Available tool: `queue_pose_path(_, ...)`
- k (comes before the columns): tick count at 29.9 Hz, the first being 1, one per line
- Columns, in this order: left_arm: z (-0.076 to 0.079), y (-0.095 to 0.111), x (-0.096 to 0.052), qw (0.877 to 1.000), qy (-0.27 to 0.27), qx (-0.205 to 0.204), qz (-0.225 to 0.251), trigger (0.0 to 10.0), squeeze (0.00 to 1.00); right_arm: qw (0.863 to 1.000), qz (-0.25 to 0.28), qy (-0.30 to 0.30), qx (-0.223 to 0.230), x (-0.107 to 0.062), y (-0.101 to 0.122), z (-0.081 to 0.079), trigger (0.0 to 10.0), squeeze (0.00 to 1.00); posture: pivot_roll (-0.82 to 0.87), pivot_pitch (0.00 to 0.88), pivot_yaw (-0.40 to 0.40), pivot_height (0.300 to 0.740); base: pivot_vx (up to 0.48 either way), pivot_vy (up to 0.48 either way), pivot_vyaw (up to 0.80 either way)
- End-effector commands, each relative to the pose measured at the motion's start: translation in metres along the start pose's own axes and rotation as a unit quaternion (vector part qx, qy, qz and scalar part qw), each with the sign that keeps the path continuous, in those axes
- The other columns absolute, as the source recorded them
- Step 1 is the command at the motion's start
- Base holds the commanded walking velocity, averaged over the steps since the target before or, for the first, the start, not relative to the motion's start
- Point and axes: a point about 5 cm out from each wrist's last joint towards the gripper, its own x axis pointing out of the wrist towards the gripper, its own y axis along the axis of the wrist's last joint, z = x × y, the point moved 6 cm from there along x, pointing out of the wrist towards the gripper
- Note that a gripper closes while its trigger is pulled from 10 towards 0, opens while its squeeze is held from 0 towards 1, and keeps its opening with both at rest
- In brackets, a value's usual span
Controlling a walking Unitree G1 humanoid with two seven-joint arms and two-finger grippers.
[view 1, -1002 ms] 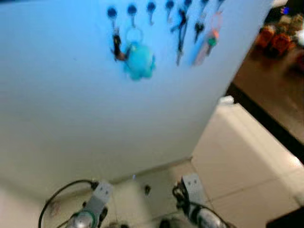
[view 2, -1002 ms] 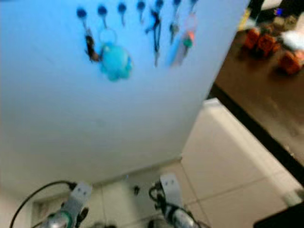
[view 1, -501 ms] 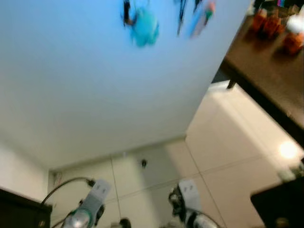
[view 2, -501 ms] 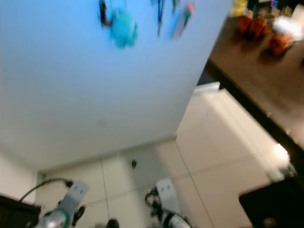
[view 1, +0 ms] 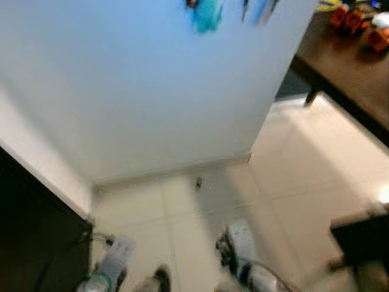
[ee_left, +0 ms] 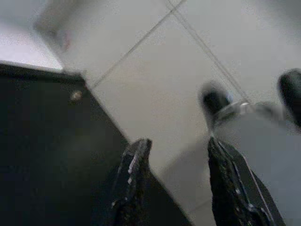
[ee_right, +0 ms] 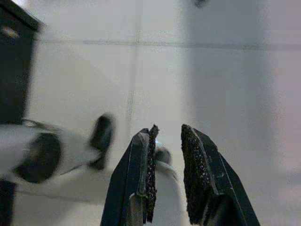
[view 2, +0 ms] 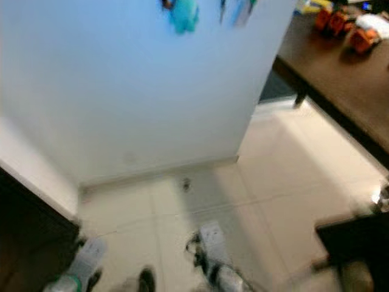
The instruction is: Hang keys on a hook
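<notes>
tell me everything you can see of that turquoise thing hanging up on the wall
The turquoise keyring charm is a soft-looking, rounded blob, bright blue-green, and blurred by camera motion, so no detail of shape or surface can be made out. It hangs high against the pale wall, cut off by the frame's upper edge, so its hook cannot be seen. A small dark item hangs just to its left, and other blurred hanging items hang to its right.

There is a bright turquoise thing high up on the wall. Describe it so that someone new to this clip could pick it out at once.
Start at the big pale wall that faces the robot, left of the dark wooden table. Follow it to the top edge of the head views, where blurred items hang in a row. The turquoise charm is the rounded, plump one; the dark thing just left of it and the slim items to its right are much thinner.
</notes>
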Motion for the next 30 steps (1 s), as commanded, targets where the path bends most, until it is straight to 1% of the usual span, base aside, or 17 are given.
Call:
queue_pose_path(1, -0.001, -0.001, -0.001, 1.000, -0.003, 0.005, 0.000, 10.0, 0.00, 1.000, -0.014, 0.003, 0.005, -0.002, -0.010, -0.004, 10.0, 0.00, -0.05, 0.063, 0.031, 0.740, -0.349, 0.000, 0.00)
queue_pose_path(3, 0.000, 0.002, 0.000, 1.000, -0.004, 0.007, 0.004, 10.0, 0.00, 1.000, -0.014, 0.003, 0.004, -0.002, -0.009, -0.004, 10.0, 0.00, -0.05, 0.063, 0.032, 0.740, -0.311, 0.000, 0.00)
queue_pose_path(8, 0.003, 0.004, 0.000, 1.000, -0.006, 0.006, 0.012, 10.0, 0.00, 1.000, -0.012, 0.004, 0.004, -0.002, -0.008, -0.004, 10.0, 0.00, -0.05, 0.064, 0.033, 0.740, 0.000, 0.000, 0.00)
queue_pose_path(12, 0.007, 0.005, 0.000, 1.000, -0.013, 0.018, 0.014, 10.0, 0.00, 1.000, -0.009, 0.005, 0.003, -0.001, -0.007, -0.004, 10.0, 0.00, -0.05, 0.064, 0.033, 0.740, 0.000, 0.000, 0.00)
queue_pose_path(15, 0.011, 0.007, 0.000, 0.999, -0.019, 0.029, 0.021, 10.0, 0.00, 1.000, -0.007, 0.006, 0.002, -0.001, -0.006, -0.004, 10.0, 0.00, -0.05, 0.066, 0.033, 0.740, 0.000, -0.377, 0.00)
queue_pose_path(18, 0.012, 0.009, 0.000, 0.999, -0.021, 0.031, 0.023, 10.0, 0.00, 1.000, -0.005, 0.005, 0.002, -0.001, -0.005, -0.004, 10.0, 0.00, -0.05, 0.067, 0.033, 0.740, 0.000, -0.480, 0.00)
queue_pose_path(24, 0.010, 0.014, 0.002, 0.999, -0.021, 0.029, 0.025, 10.0, 0.00, 1.000, -0.004, 0.005, 0.001, -0.001, -0.004, -0.004, 10.0, 0.00, -0.05, 0.070, 0.033, 0.740, 0.000, -0.480, 0.00)
queue_pose_path(30, 0.009, 0.014, 0.002, 0.999, -0.020, 0.029, 0.024, 10.0, 0.00, 1.000, -0.004, 0.006, 0.001, -0.001, -0.005, -0.005, 10.0, 0.00, -0.05, 0.072, 0.034, 0.740, 0.000, -0.480, 0.00)
